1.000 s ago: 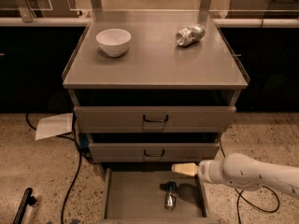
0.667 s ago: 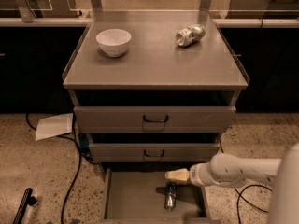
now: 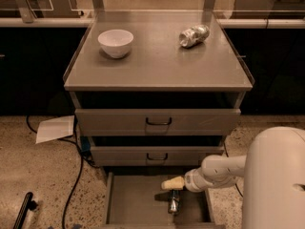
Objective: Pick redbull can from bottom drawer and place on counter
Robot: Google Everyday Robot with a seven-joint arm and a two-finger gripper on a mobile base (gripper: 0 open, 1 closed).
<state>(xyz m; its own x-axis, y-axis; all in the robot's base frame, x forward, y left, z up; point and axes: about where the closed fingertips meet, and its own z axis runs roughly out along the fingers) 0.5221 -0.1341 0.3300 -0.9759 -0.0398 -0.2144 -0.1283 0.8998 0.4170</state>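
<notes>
Speckled stone floor point(image 3: 28, 175) surrounds a grey metal cabinet point(image 3: 109, 122). Left of the cabinet lie a flat white paper sheet point(image 3: 55, 129) and a thin black cable point(image 3: 71, 190) trailing along the floor.

On the counter point(image 3: 157, 73), the cabinet's flat matte grey top with raised rims, a round glossy white bowl point(image 3: 116, 42) stands at the rear left. A pale, dented silver can point(image 3: 194, 35) lies on its side at the rear right.

On the cabinet's front, two drawer fronts point(image 3: 200, 120) with black bar handles are shut. The bottom drawer point(image 3: 131, 199) is pulled out at the cabinet's foot, a shallow grey tray with low walls. The redbull can point(image 3: 174, 204) is inside it, right of centre, slim with a shiny metal end. It is lying on its side.

The gripper point(image 3: 172, 182), cream-coloured and tapered, points left just above the can. Whether it is spread or closed cannot be told.

Against one second ago, the gripper has shifted left and slightly lower over the drawer, while the can has not moved. The smooth white arm point(image 3: 276, 175) now fills far more of the space right of the cabinet.
</notes>
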